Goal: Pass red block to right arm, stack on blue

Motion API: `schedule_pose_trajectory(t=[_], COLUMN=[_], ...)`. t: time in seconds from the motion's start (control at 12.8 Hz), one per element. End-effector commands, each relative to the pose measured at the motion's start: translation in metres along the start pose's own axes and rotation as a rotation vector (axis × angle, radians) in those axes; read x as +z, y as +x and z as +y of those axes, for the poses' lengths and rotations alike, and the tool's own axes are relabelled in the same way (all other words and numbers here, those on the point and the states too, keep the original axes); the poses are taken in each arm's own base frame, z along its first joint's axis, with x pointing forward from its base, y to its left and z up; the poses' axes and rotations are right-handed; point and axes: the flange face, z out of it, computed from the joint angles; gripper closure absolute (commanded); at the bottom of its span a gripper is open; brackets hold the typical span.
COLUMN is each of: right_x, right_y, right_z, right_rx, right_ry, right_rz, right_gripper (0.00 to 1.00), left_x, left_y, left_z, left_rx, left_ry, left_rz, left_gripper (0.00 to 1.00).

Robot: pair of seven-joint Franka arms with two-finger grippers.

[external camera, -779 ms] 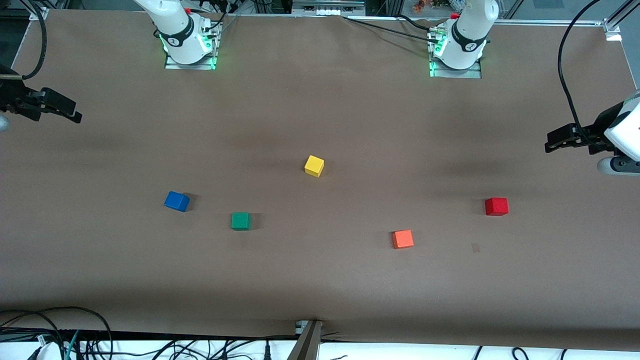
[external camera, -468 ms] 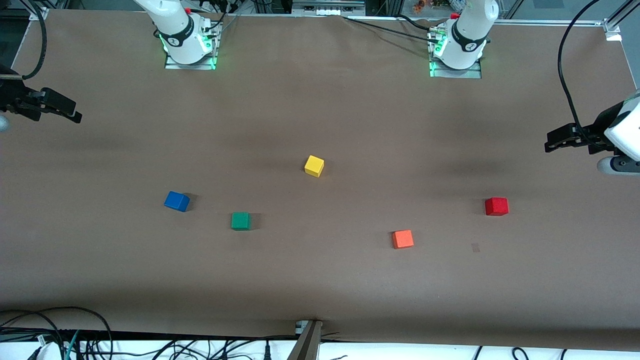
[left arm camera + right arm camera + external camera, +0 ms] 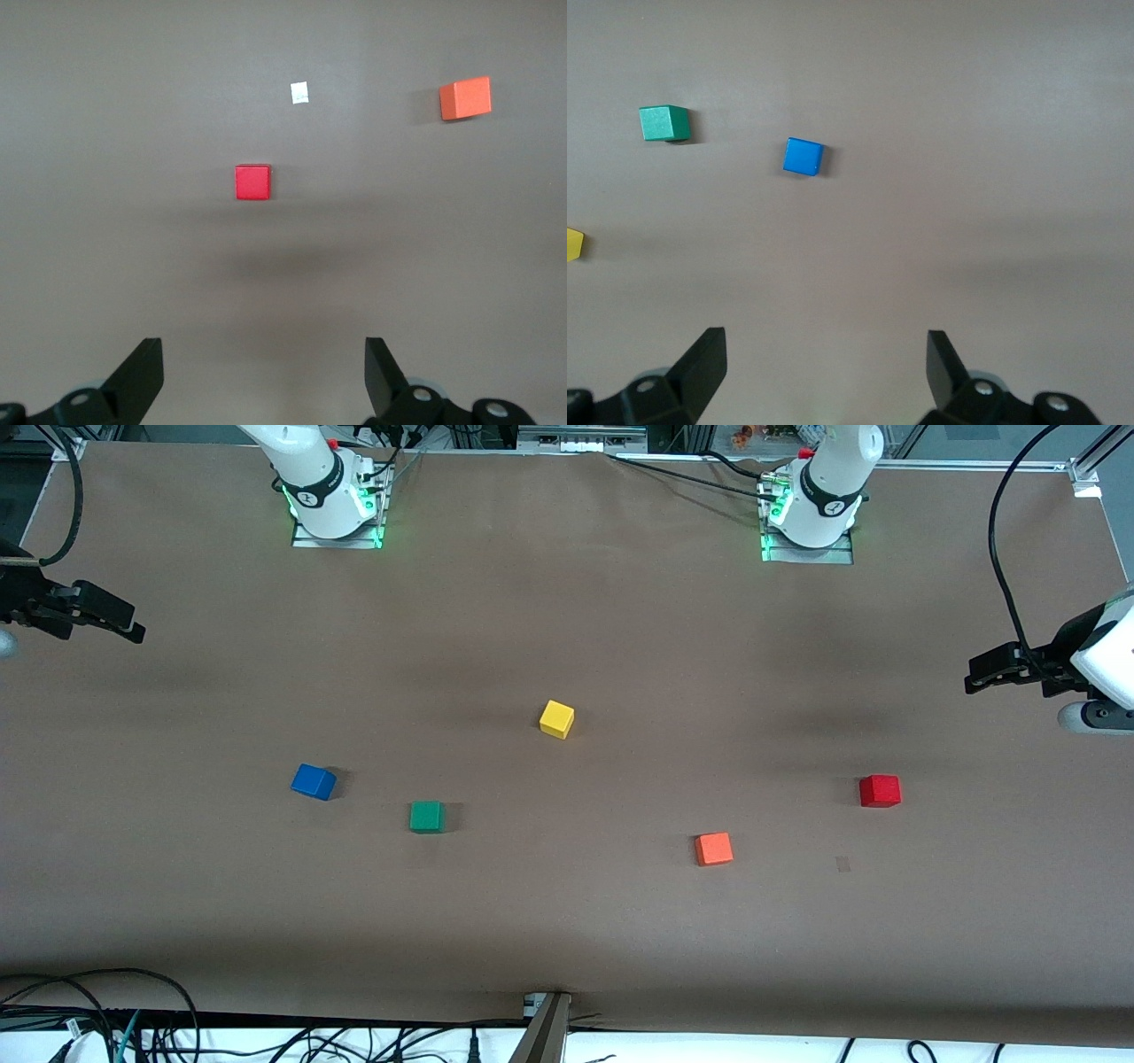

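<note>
Front view: the brown table carries five loose cubes, and both of my arms hang at its ends. My left gripper is up over the left arm's end of the table, fingers spread wide and empty; in the left wrist view it frames the red block, which sits flat on the table, well apart from the orange cube. My right gripper waits over the right arm's end, likewise spread and empty. The red block lies toward the left arm's end; the blue cube lies toward the right arm's end, beside the green cube, with the yellow cube between the two groups. Risks, as I judge them: a descent off centre would nudge the red block aside instead of straddling it; a hand-over with little exposed face could drop it; stacking may hit the green cube or land skewed, since the blue cube sits rotated.
</note>
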Motion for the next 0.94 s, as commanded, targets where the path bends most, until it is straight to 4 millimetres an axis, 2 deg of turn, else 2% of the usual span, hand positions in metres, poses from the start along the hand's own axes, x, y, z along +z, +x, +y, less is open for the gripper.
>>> schedule_pose_trajectory(t=[0.0, 0.62, 0.86], right_x=[-0.0058, -0.0051, -0.0058], right_y=[-0.0022, -0.0022, -0.0022], right_z=[-0.0004, -0.0005, -0.0004], right_rx=[-0.005, -0.005, -0.005], right_ry=[0.006, 0.007, 0.006], right_rz=[0.003, 0.002, 0.003], right_gripper=[0.00, 0.00, 0.00], left_x=[-0.0069, -0.0070, -0.0076], left_y=[-0.0014, -0.0012, -0.0006], left_z=[0.0005, 0.0045, -0.0041], left_rx=[0.011, 0.012, 0.000], left_ry=[-0.021, -0.008, -0.010], left_rz=[0.000, -0.001, 0.008], left_gripper=[0.00, 0.00, 0.00])
